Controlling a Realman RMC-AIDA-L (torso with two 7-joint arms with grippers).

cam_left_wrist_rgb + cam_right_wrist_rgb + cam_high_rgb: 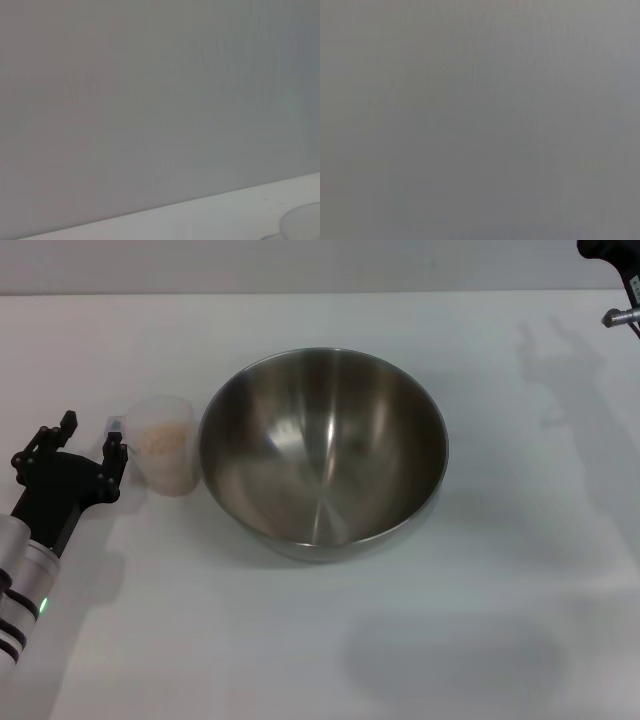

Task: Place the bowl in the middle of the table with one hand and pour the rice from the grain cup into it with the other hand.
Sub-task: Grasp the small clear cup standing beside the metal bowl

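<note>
1. While its fingers stand spread apart, the left gripper (88, 443) sits at the nine o'clock side of the table (300, 640), holding nothing, one finger just beside the grain cup (165, 445).
2. From the gripper, the black wrist and silver forearm run down toward seven o'clock, out of the head view.
3. At the gripper's three o'clock the grain cup stands upright on the table, with the rice (163, 438) inside as a pale beige heap.
4. Just beyond the cup, again at three o'clock, the bowl (322, 445) rests near the table's middle, its rim close to or touching the cup; I cannot tell which.
5. Inside, the bowl shows only bare brushed steel.
6. Far off at two o'clock, the right gripper (612, 280) hangs at the frame's corner, only partly seen; I cannot tell its state.
7. A faint curved edge of the cup (300, 222) shows in the left wrist view.
</note>
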